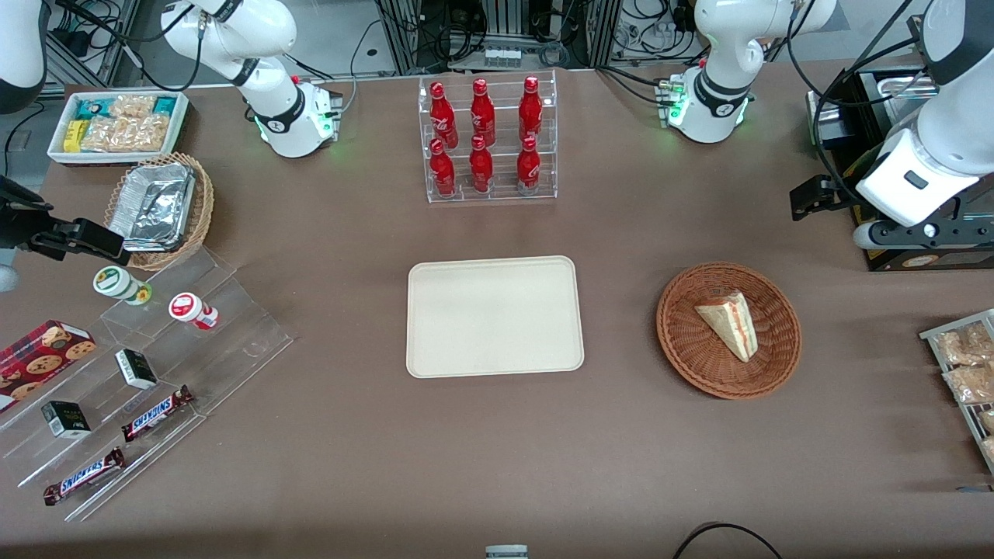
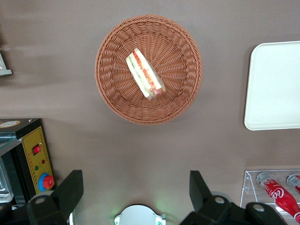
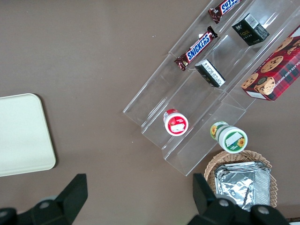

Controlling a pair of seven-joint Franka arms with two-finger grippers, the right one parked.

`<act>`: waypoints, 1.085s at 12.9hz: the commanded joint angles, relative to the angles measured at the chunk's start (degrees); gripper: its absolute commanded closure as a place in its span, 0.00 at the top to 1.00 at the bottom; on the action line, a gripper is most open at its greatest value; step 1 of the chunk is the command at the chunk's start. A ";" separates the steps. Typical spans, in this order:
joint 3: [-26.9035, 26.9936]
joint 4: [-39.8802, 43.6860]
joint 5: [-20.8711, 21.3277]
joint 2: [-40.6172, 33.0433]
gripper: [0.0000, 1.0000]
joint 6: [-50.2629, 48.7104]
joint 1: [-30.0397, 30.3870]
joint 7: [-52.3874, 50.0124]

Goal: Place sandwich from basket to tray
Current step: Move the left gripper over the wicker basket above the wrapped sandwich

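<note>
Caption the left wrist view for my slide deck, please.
Open end effector hovers off to the side of the sandwich lying in its wicker basket, the empty tray beside it.

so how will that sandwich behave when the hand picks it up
The sandwich looks like soft bread, so it probably squashes easily. Its layered filling may slip apart if pinched across the layers. The open hand is high above the table.

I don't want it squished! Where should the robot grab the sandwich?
Best from straight above, the open gripper closing across the two flat bread faces mid-wedge. The sandwich lies in the basket with its filling edge up, so its thin width probably fits between the fingers.
</note>
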 commanded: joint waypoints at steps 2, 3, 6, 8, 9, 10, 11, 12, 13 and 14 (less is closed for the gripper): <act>0.61 0.41 0.14 0.99 1.00 -1.09 -0.88 0.78; 0.52 -0.29 0.14 1.17 1.00 0.13 -0.88 0.78; 0.61 -4.23 0.23 2.75 1.00 5.22 -0.70 0.86; 0.61 -8.89 0.23 2.58 1.00 10.23 -0.62 0.95; 0.61 -10.39 0.23 2.75 1.00 12.60 -0.53 0.95; 0.69 -11.71 0.31 3.45 1.00 14.71 -0.62 0.86; 0.70 -12.86 0.40 4.24 1.00 17.17 -0.62 0.95; 0.70 -13.91 0.49 4.86 1.00 19.11 -0.62 0.95; 0.70 -14.97 0.49 5.38 1.00 20.78 -0.62 0.86; 0.70 -16.19 0.49 5.65 1.00 22.89 -0.62 0.86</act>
